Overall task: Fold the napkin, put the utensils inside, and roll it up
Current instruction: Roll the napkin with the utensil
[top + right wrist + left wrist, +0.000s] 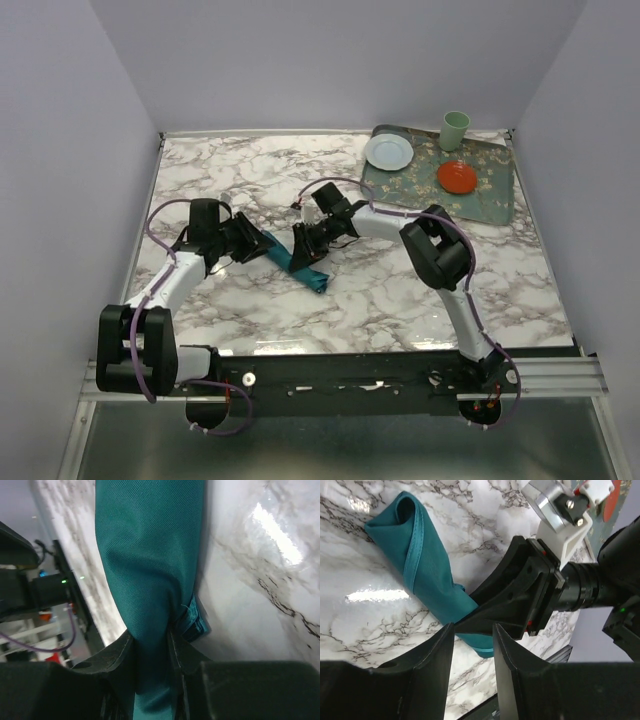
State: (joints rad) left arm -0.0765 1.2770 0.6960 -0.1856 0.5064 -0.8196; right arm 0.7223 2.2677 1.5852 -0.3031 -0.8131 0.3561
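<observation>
The teal napkin point(313, 279) lies rolled into a long bundle on the marble table, between the two grippers. In the left wrist view the napkin point(425, 565) runs diagonally, its open rolled end at the upper left. My right gripper point(300, 252) is shut on the roll near its middle; in the right wrist view the napkin point(150, 545) fills the gap between the fingers of the right gripper point(150, 632). My left gripper point(255, 245) is open and holds nothing; in its own view the left gripper point(473, 626) sits just short of the roll and the right gripper point(520, 595). No utensils show.
A patterned grey-green tray point(490, 195) sits at the back right with a white plate point(387, 151), a red plate point(456, 177) and a pale green cup point(454, 130). White walls close the table's left, back and right sides.
</observation>
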